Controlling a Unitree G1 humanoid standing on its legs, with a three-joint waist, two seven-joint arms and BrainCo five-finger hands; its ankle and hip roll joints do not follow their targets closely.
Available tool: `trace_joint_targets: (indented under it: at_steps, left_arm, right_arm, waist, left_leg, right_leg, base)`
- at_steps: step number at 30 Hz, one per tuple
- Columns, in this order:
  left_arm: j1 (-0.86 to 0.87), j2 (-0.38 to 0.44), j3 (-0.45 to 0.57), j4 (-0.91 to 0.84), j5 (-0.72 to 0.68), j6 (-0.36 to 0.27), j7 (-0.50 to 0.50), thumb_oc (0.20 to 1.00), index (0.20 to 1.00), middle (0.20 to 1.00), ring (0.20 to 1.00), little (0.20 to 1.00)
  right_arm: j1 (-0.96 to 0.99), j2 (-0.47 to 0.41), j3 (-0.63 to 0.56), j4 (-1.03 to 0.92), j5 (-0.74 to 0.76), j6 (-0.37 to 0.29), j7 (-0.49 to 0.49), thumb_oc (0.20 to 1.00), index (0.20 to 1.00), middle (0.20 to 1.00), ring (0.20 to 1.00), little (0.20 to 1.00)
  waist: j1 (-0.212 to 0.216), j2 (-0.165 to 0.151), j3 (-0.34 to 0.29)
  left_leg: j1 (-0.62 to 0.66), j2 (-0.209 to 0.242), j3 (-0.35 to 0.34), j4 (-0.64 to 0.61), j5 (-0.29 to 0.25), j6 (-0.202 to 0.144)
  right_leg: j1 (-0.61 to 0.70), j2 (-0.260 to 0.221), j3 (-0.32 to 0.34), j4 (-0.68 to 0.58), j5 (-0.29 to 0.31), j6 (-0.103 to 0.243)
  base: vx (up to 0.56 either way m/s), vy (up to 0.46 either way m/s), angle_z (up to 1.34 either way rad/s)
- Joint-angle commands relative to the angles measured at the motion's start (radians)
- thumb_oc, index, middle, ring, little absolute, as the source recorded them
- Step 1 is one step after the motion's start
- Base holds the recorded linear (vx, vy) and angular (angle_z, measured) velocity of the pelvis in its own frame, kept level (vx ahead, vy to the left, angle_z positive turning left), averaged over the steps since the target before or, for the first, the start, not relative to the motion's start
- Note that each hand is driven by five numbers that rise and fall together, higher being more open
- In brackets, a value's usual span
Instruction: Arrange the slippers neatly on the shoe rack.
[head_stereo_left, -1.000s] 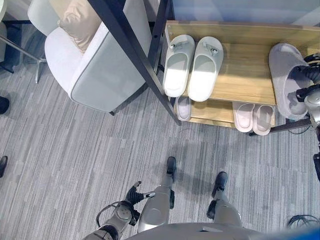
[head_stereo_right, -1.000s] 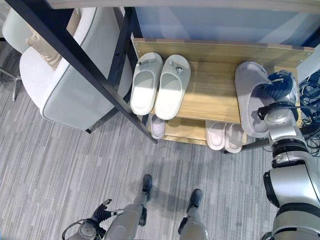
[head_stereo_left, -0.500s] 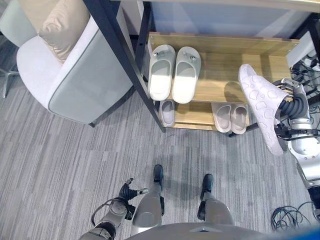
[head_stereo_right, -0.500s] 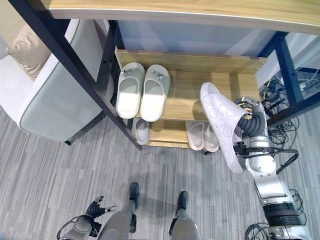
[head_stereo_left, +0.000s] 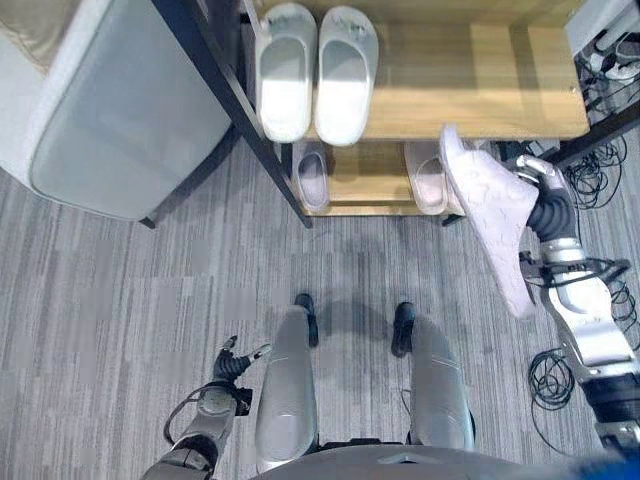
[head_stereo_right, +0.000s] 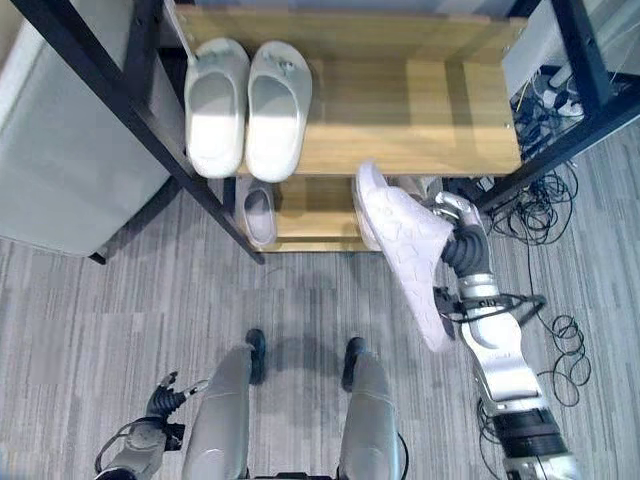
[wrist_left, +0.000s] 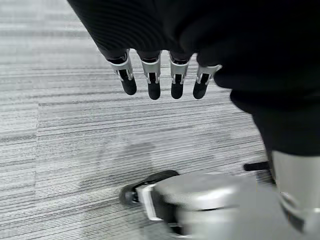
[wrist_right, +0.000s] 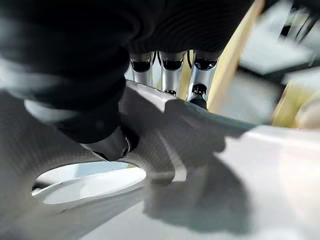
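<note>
- Left hand: hangs low at the robot's left side over the carpet, fingers straight and relaxed, holding nothing. It is well apart from the rack.
- Right hand: clamped on the held slipper. In the right wrist view the thumb sits inside the slipper's opening and the fingers press on the outside of the upper, so the grip is a pinch across the upper.
- Held slipper: in the air off the rack's front right corner, sole turned to the left. Its long axis runs near to far, with the far end tipped toward the rack; which end is the toe is probably the far one, but this cannot be confirmed.
- Rack: lies ahead of and to the left of the right hand. The top shelf has bare wood on its right half, the nearest free place.
- White pair: on the top shelf's left half, side by side, long axes pointing near to far.
- Lower shelf: pale slippers partly show under the top shelf's front edge.
</note>
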Motion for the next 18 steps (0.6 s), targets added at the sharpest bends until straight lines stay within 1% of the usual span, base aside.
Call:
trace_joint_targets:
  at_steps: [1,4,6,7,8,9,10,11,12,13,14,15,16,17,18]
  left_arm:
    - [0.017,0.003,-0.017,-0.02,-0.081,-0.046,0.062,1.0,1.0,1.0,1.0,1.0]
    - [0.045,-0.004,-0.009,-0.091,-0.151,-0.074,0.089,1.0,1.0,1.0,1.0,1.0]
    - [0.074,-0.011,-0.007,-0.163,-0.23,-0.093,0.094,1.0,1.0,1.0,1.0,1.0]
    - [0.08,-0.011,-0.002,-0.195,-0.275,-0.106,0.104,1.0,1.0,1.0,1.0,1.0]
    - [0.004,-0.021,0.021,-0.12,-0.341,-0.098,0.102,1.0,1.0,1.0,1.0,1.0]
    - [-0.023,0.001,0.036,-0.188,-0.384,-0.109,0.118,1.0,1.0,1.0,1.0,1.0]
    - [-0.022,0.001,0.037,-0.189,-0.384,-0.108,0.118,1.0,1.0,1.0,1.0,1.0]
    - [-0.042,0.018,0.059,-0.244,-0.443,-0.124,0.102,1.0,1.0,1.0,1.0,1.0]
    - [-0.081,0.043,0.069,-0.271,-0.482,-0.15,0.113,1.0,1.0,1.0,1.0,1.0]
    - [-0.087,0.046,0.068,-0.289,-0.486,-0.157,0.118,1.0,1.0,1.0,1.0,1.0]
    - [-0.095,0.053,0.06,-0.329,-0.495,-0.172,0.141,1.0,1.0,1.0,1.0,1.0]
    - [-0.101,0.059,0.052,-0.351,-0.492,-0.182,0.154,1.0,1.0,1.0,1.0,1.0]
    - [-0.106,0.063,0.041,-0.372,-0.483,-0.189,0.172,1.0,1.0,1.0,1.0,1.0]
    - [-0.106,0.062,0.042,-0.373,-0.482,-0.188,0.173,1.0,1.0,1.0,1.0,1.0]
    - [-0.099,0.066,0.037,-0.393,-0.48,-0.191,0.177,1.0,1.0,1.0,1.0,1.0]
  right_arm:
    - [-0.015,-0.029,-0.035,-0.081,0.029,-0.06,-0.055,0.2,0.2,0.2,0.2,0.2]
    - [-0.058,-0.041,-0.036,-0.074,-0.008,-0.059,-0.097,0.2,0.2,0.2,0.2,0.2]
    - [-0.096,-0.06,-0.023,-0.074,-0.013,-0.063,-0.122,0.2,0.2,0.2,0.2,0.2]
    - [-0.125,-0.069,-0.003,-0.071,-0.007,-0.061,-0.125,0.2,0.2,0.2,0.2,0.2]
    - [-0.208,-0.078,0.048,-0.036,-0.026,-0.057,-0.136,0.2,0.2,0.2,0.2,0.2]
    - [-0.235,-0.089,0.07,-0.03,-0.029,-0.05,-0.145,0.2,0.2,0.2,0.2,0.2]
    - [-0.238,-0.089,0.072,-0.028,-0.03,-0.05,-0.146,0.2,0.2,0.2,0.2,0.2]
    - [-0.304,-0.099,0.1,-0.005,-0.048,-0.035,-0.145,0.2,0.2,0.2,0.2,0.2]
    - [-0.414,-0.103,0.132,0.033,-0.073,-0.027,-0.165,0.2,0.2,0.2,0.2,0.2]
    - [-0.441,-0.111,0.137,0.038,-0.073,-0.026,-0.171,0.2,0.2,0.2,0.2,0.2]
    - [-0.5,-0.125,0.149,0.051,-0.098,-0.011,-0.199,0.2,0.2,0.2,0.2,0.2]
    - [-0.537,-0.139,0.152,0.06,-0.105,-0.005,-0.216,0.2,0.2,0.2,0.2,0.2]
    - [-0.59,-0.148,0.155,0.073,-0.108,-0.009,-0.246,0.2,0.2,0.2,0.2,0.2]
    - [-0.592,-0.148,0.157,0.075,-0.108,-0.009,-0.247,0.2,0.2,0.2,0.2,0.2]
    - [-0.608,-0.156,0.16,0.081,-0.112,-0.002,-0.261,0.2,0.2,0.2,0.2,0.2]
  waist:
    - [0.023,0.017,-0.045]
    - [0.037,0.034,-0.057]
    - [0.046,0.044,-0.074]
    - [0.048,0.048,-0.076]
    - [0.047,0.046,-0.084]
    - [0.048,0.051,-0.085]
    - [0.046,0.05,-0.089]
    - [0.047,0.061,-0.095]
    - [0.046,0.066,-0.096]
    - [0.044,0.065,-0.093]
    - [0.044,0.065,-0.08]
    - [0.044,0.065,-0.072]
    - [0.044,0.063,-0.06]
    - [0.042,0.062,-0.062]
    - [0.044,0.059,-0.05]
  left_leg:
    - [0.005,0.018,-0.08,0.009,-0.061,0.019]
    - [-0.129,0.019,-0.107,0.164,-0.121,0.036]
    - [-0.226,0.014,-0.128,0.268,-0.16,0.044]
    - [-0.281,0.006,-0.14,0.336,-0.179,0.045]
    - [-0.334,0.011,-0.154,0.418,-0.204,0.044]
    - [-0.379,0.003,-0.16,0.479,-0.224,0.046]
    - [-0.387,0.002,-0.161,0.486,-0.227,0.046]
    - [-0.438,-0.007,-0.17,0.573,-0.25,0.043]
    - [-0.526,-0.026,-0.185,0.707,-0.281,0.032]
    - [-0.561,-0.033,-0.191,0.751,-0.29,0.028]
    - [-0.633,-0.055,-0.212,0.841,-0.299,0.017]
    - [-0.67,-0.064,-0.22,0.879,-0.305,0.011]
    - [-0.707,-0.065,-0.226,0.916,-0.305,0.006]
    - [-0.712,-0.067,-0.226,0.919,-0.305,0.006]
    - [-0.721,-0.068,-0.225,0.933,-0.31,0.004]
  right_leg:
    - [0.051,-0.006,0.021,0.003,-0.08,0.015]
    - [-0.094,-0.018,0.05,0.178,-0.138,0.006]
    - [-0.192,-0.027,0.07,0.279,-0.173,-0.003]
    - [-0.253,-0.032,0.084,0.359,-0.192,-0.007]
    - [-0.315,-0.036,0.104,0.445,-0.213,-0.006]
    - [-0.358,-0.045,0.115,0.504,-0.232,-0.013]
    - [-0.366,-0.046,0.117,0.511,-0.236,-0.012]
    - [-0.421,-0.059,0.132,0.606,-0.257,-0.014]
    - [-0.515,-0.071,0.164,0.745,-0.279,-0.008]
    - [-0.546,-0.072,0.18,0.796,-0.288,-0.006]
    - [-0.614,-0.084,0.216,0.893,-0.286,-0.004]
    - [-0.652,-0.088,0.235,0.94,-0.285,0.003]
    - [-0.687,-0.093,0.254,0.983,-0.287,0.0]
    - [-0.692,-0.093,0.256,0.986,-0.287,0.001]
    - [-0.706,-0.094,0.275,1.015,-0.291,-0.002]
  base:
    - [-0.08,-0.068,0.1]
    - [-0.03,-0.023,0.01]
    - [-0.02,-0.016,0.04]
    - [0.04,-0.006,0.04]
    - [0.05,0.012,0.05]
    - [0.06,0.014,-0.02]
    - [0.07,0.047,-0.09]
    - [0.13,0.068,0.09]
    - [0.15,0.071,0.12]
    - [0.13,0.052,0.2]
    - [0.07,0.037,0.08]
    - [0.03,0.048,0.17]
    - [0.0,0.03,0.18]
    - [-0.01,0.027,0.14]
    - [0.01,0.017,0.1]
